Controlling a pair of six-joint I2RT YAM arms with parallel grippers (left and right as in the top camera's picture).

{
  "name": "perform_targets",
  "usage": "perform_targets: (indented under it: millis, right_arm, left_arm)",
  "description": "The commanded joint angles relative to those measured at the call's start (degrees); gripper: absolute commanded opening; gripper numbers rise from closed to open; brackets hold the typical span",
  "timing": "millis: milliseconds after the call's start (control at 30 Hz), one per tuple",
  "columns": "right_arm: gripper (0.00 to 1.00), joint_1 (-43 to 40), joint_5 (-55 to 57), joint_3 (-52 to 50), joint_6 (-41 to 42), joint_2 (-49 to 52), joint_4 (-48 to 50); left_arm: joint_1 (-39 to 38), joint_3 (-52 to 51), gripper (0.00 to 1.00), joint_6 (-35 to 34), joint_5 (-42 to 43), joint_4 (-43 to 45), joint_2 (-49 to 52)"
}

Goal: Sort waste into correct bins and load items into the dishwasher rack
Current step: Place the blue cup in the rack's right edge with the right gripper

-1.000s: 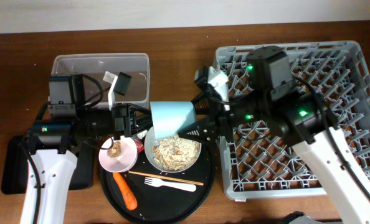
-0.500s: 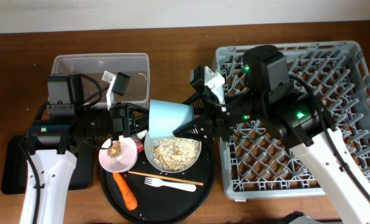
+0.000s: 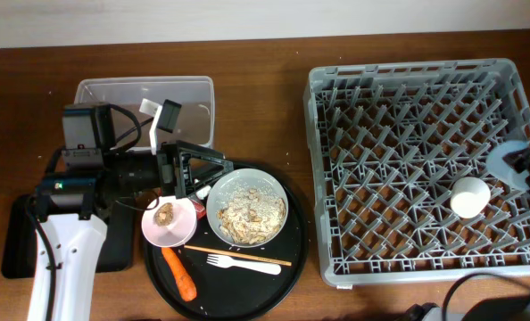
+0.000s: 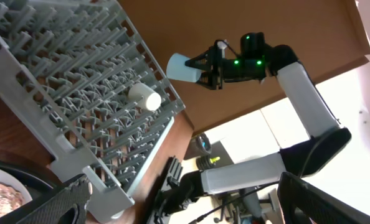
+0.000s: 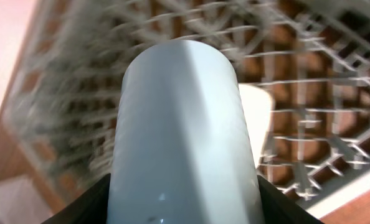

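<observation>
My right gripper (image 5: 184, 205) is shut on the light blue cup (image 5: 182, 137), which fills the right wrist view. From overhead the cup (image 3: 504, 159) hangs over the right edge of the grey dishwasher rack (image 3: 399, 89), beside a white cup (image 3: 469, 196) lying on the pegs. My left gripper (image 3: 207, 165) stands open and empty just left of the white bowl (image 3: 246, 209) of rice-like leftovers. A small plate (image 3: 169, 223) carries a brown food lump. A carrot (image 3: 180, 272), white fork (image 3: 243, 263) and chopsticks (image 3: 238, 255) lie in front of them.
Bowl, plate and cutlery rest on a round black tray (image 3: 229, 294). The clear tub (image 3: 144, 94) stands behind my left arm; the shallow black tray (image 3: 15, 241) lies partly under it. A small white lump (image 3: 203, 190) sits between plate and bowl.
My right arm swung the light blue cup from above the bowl to the rack's right edge, mostly leaving the overhead view. My left gripper opened wide.
</observation>
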Motion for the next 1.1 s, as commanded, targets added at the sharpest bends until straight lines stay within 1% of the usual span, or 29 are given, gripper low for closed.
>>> perform_targets:
  millis: [0, 100, 167, 267, 333, 367, 400, 467, 533, 600, 633, 667, 700, 733, 767, 800, 833, 867, 900, 933, 967, 1033, 1067]
  right_arm:
    - [0.57, -1.79, 6.01, 0.17, 9.97, 6.21, 3.98]
    - [0.57, -1.77, 18.27, 0.17, 13.57, 7.26, 4.39]
    - [0.57, -1.77, 19.80, 0.15, 15.04, 7.67, 4.50]
    - [0.58, -1.77, 20.11, 0.15, 16.09, 9.75, 4.74]
    - [0.74, -1.73, 19.91, 0.04, 16.09, 11.76, 4.61]
    - [0.79, -1.73, 19.34, 0.04, 16.09, 12.57, 4.87]
    - [0.87, -1.73, 15.85, 0.04, 16.04, 13.09, 6.36]
    - [0.87, -1.75, 6.19, 2.10, 15.32, 12.33, 6.21]
    - [0.87, -1.60, -1.73, 5.38, 10.91, 9.33, 3.41]
    - [0.87, 0.57, -7.56, 9.90, 4.66, 3.54, -2.49]
    - [0.87, 3.52, -10.82, 11.37, 0.22, -1.49, -5.31]
    - [0.87, 6.64, -11.85, 11.41, -2.08, -5.55, -6.08]
    - [0.87, 11.93, -11.80, 11.41, -2.27, -10.05, -6.86]
    - [0.87, 17.94, -11.65, 11.41, -2.25, -13.25, -7.34]
    - [0.86, 23.61, -11.13, 11.41, -2.27, -14.86, -7.91]
    - [0.83, 29.81, -8.81, 11.41, -2.25, -15.34, -8.50]
    - [0.80, 33.97, -6.54, 11.39, -2.23, -15.06, -8.85]
    - [0.76, 40.98, -5.31, 11.17, -2.23, -13.70, -9.05]
    - [0.71, 45.55, -4.17, 11.17, -2.01, -12.07, -9.03]
    - [0.70, 47.91, -1.25, 11.19, -1.36, -10.29, -9.05]
    - [0.70, 48.28, -1.07, 11.19, -1.38, -9.27, -9.05]
    - [0.70, 48.28, -1.05, 11.19, -1.38, -8.22, -9.03]
    - [0.70, 48.28, -1.01, 11.17, -1.40, -8.22, -9.03]
  left_arm:
    - [0.13, 0.26, 0.95, 0.50, -1.20, 0.07, -0.04]
    - [0.13, 0.26, 0.95, 0.50, -2.21, 0.04, -0.04]
    - [-0.02, 0.26, 0.96, 0.50, -3.85, 0.07, -0.04]
    - [-0.02, 0.26, 0.96, 0.50, -4.13, 0.04, -0.04]
    - [-0.02, 0.26, 0.96, 0.50, -4.13, 0.04, -0.04]
    - [-0.02, 0.26, 0.96, 0.50, -4.13, -0.11, -0.04]
    - [-0.02, 0.26, 0.96, 0.50, -4.13, -0.15, -0.04]
    - [-0.02, 0.26, 0.99, 0.50, -4.13, -0.28, -0.04]
    - [-0.02, 0.26, 0.99, 0.50, -5.20, -0.37, -0.07]
    - [-1.42, 0.26, 0.99, 0.50, -17.25, -3.85, -0.33]
    - [-4.02, 0.28, 0.98, 0.48, -26.77, -7.06, -1.05]
    - [-6.67, 0.28, 0.98, -0.70, -38.10, -10.71, -1.70]
    - [-9.49, 0.26, 0.98, -4.28, -52.87, -15.93, -1.86]
    - [-11.41, 0.20, 0.98, -7.82, -62.29, -19.82, -1.81]
    - [-12.37, 0.20, 0.93, -11.41, -70.01, -24.24, -1.81]
    - [-12.35, -0.07, 0.90, -14.36, -73.50, -27.76, -1.81]
    - [-12.35, -0.57, 0.89, -14.99, -74.36, -29.07, -1.84]
    - [-12.35, -2.80, 0.89, -15.26, -74.82, -29.31, -1.84]
    - [-12.35, -6.25, 0.76, -15.26, -76.70, -27.47, -1.81]
    - [-12.35, -11.21, 0.73, -15.23, -77.13, -23.56, -1.81]
    - [-12.35, -14.10, 0.65, -15.21, -77.18, -20.57, -1.81]
    - [-12.37, -18.62, 0.65, -15.13, -79.32, -13.00, -1.81]
    - [-12.37, -21.53, 0.63, -12.57, -79.43, -8.24, -1.81]
